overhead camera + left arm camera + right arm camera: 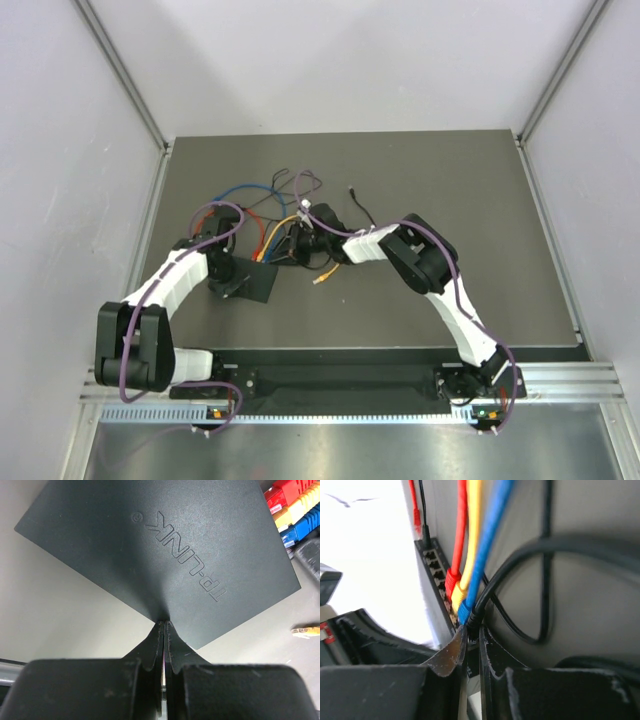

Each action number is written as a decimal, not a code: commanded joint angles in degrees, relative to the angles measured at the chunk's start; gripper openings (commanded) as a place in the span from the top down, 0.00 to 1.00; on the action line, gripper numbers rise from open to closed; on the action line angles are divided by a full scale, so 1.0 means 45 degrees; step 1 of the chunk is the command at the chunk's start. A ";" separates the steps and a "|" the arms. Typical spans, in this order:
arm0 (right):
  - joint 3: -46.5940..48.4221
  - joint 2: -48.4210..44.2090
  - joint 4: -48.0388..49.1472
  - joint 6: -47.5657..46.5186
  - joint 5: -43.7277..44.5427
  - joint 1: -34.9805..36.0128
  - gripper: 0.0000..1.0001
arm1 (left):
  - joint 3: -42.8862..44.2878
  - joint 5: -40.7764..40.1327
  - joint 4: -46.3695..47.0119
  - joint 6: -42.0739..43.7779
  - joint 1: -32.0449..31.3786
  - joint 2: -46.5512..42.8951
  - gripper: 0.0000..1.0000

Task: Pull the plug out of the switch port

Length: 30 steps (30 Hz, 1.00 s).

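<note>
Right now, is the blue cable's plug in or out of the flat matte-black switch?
In. The right wrist view shows the blue plug seated in a port of the switch, beside the yellow plug and red plug.

"TP-LINK", pressed into the top of the switch [150, 555] just ahead of the jaws, upside down from there. After the K, farther off, a small circled mark. Nothing else legible.
</note>
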 commanded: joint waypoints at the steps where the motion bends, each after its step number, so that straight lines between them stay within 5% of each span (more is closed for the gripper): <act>1: 0.0976 -0.0514 -0.2633 -0.3698 0.3446 -0.0185 1.00 | -0.0660 -0.0894 0.0031 -0.0039 0.0009 0.0804 1.00; 5: 0.1331 -0.0984 -0.3849 -0.6049 0.4900 -0.0105 1.00 | -0.0660 -0.0854 0.0050 -0.0059 0.0009 0.0980 1.00; 16: 0.0942 -0.1334 -0.0686 -0.2886 0.0295 -0.0808 1.00 | -0.0602 -0.0523 0.0303 0.0273 0.0029 0.0629 1.00; 24: 0.1037 -0.3891 -0.7371 -0.5788 0.1440 -0.1258 1.00 | -0.0328 -0.0093 0.0460 0.0547 0.0029 0.0141 1.00; 30: 0.0315 -0.5609 -0.9337 -0.7668 0.0589 -0.1628 1.00 | -0.0328 -0.0034 0.0675 0.0566 0.0029 -0.0055 1.00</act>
